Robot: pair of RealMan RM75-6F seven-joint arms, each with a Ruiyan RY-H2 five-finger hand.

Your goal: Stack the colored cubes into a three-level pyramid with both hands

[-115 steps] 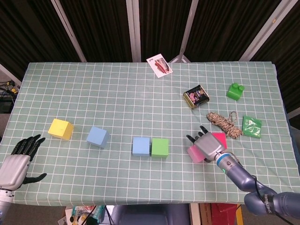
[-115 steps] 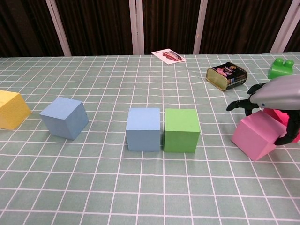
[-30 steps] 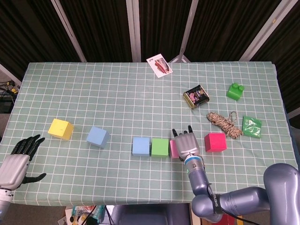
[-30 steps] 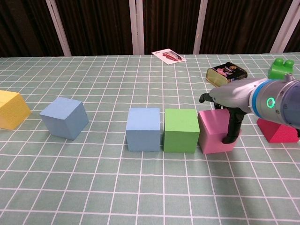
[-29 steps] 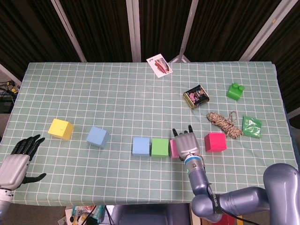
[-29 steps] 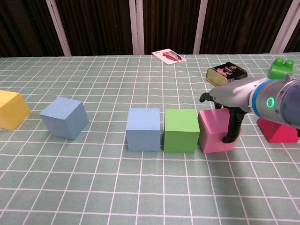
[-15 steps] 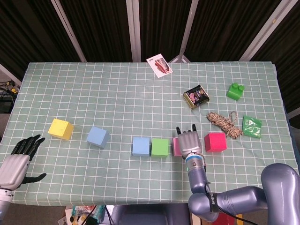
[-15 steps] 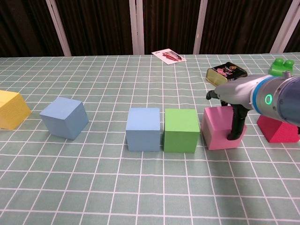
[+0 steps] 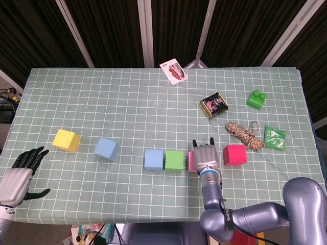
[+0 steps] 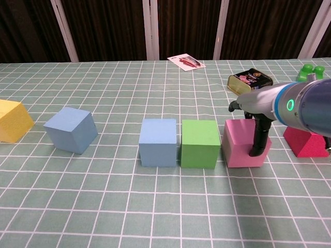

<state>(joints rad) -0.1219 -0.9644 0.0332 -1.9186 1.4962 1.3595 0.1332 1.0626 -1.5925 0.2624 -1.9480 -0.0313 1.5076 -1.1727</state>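
The right hand (image 10: 257,118) drapes its dark fingers (image 10: 257,140) over the pink foam cube (image 10: 242,143), gripping it just right of the green foam cube (image 10: 199,143), a thin gap between. Left of green, the light blue foam cube (image 10: 158,141) completes the bottom row; nothing is stacked. Since a second ago, pink has barely moved. The left hand (image 9: 18,176) idles open, far left.

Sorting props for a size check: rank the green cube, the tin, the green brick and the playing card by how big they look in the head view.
1. green cube
2. tin and playing card: too alike to split
3. green brick

The cube lies nearer the camera, so true sizes stay unsure.
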